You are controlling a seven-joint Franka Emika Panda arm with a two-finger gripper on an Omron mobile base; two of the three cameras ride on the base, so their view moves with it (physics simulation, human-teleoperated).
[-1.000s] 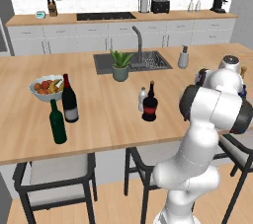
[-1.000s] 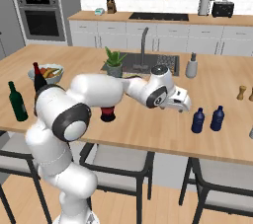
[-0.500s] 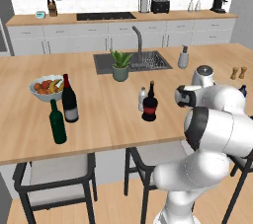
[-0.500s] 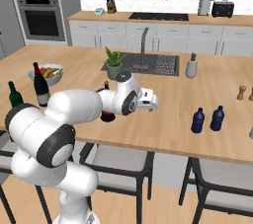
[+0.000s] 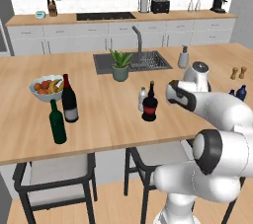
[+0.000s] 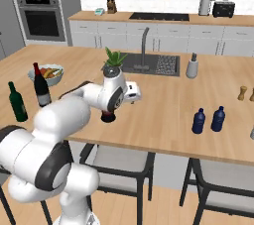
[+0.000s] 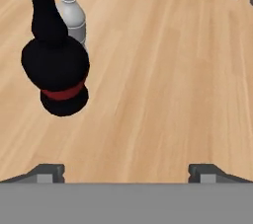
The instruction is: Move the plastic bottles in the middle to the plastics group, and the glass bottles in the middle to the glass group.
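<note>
Black and squat, the red-banded glass bottle (image 7: 55, 65) stands mid-counter (image 5: 113, 114) just in front of the clear plastic bottle (image 7: 72, 17), so with my pincer (image 7: 123, 171) spread open and empty beside it, I judge a leftward shift comes next.

Base views — rear-left and rear-right, angled down, sharing the desk (image 5: 99, 114) and squat black bottle (image 5: 149, 107). Hand view — close above that bottle (image 7: 55, 65).
</note>
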